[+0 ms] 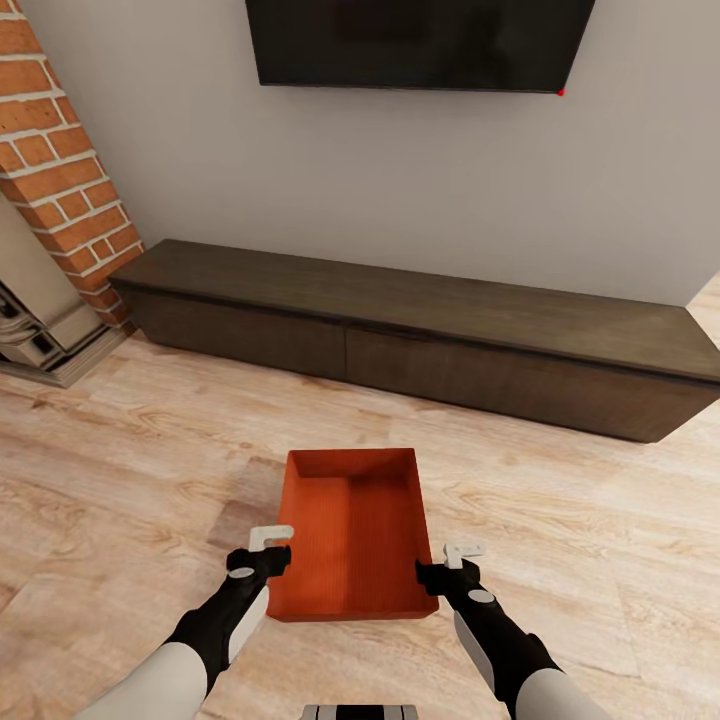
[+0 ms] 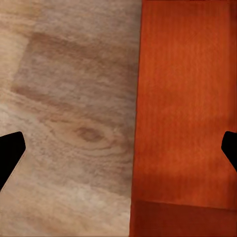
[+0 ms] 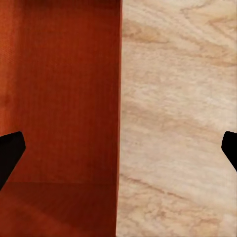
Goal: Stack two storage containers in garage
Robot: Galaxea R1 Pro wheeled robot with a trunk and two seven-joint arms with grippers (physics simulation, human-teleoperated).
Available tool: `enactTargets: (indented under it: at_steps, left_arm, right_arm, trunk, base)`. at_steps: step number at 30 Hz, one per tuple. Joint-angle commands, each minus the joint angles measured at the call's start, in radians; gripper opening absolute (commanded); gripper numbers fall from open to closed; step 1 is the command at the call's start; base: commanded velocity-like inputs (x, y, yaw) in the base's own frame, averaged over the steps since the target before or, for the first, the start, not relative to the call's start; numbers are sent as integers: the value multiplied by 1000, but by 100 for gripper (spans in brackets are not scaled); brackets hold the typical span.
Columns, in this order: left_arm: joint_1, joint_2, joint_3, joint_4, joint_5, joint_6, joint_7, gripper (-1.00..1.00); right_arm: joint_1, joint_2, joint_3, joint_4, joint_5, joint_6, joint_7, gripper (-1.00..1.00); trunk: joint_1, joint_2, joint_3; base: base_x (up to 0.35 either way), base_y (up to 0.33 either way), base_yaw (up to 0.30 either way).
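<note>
One storage container (image 1: 352, 535) sits on the wood-plank floor (image 1: 120, 470) between both tools. Left tool (image 1: 268, 548) and right tool (image 1: 452, 560) straddle its side walls, spread, gripping nothing. Step: pickup. Next: close, then lift.

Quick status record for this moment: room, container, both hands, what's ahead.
room: living room, wood-plank floor
container: one orange-red storage container in view, open top, between both arms
left hand: open, fingers astride the container's left wall
right hand: open, fingers astride the right wall
ahead: dark low bench, wall TV, brick fireplace at left
</note>
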Motion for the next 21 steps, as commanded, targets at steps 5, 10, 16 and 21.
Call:
enactTargets:
  at_steps: [5, 10, 16, 21]
  left_arm:
    - [0, 1, -10, -5, 6, 5, 8, 100]
    - [0, 1, -10, -5, 6, 5, 8, 100]
    - [0, 1, -9, -5, 6, 5, 10, 100]
    - [0, 2, -9, -5, 6, 4, 11, 100]
  right_arm:
    - [0, -1, 7, -2, -3, 6, -7, 100]
    - [0, 0, 8, -2, -3, 7, -7, 100]
    - [0, 2, 9, -2, -3, 6, -6, 100]
    - [0, 6, 7, -2, -3, 5, -7, 100]
  trunk:
    - [0, 0, -1]
    - [4, -7, -4]
    - [27, -49, -23]
    - [46, -84, -38]
  base:
    - [0, 0, 0]
    - [0, 0, 0]
    - [0, 0, 0]
    - [0, 0, 0]
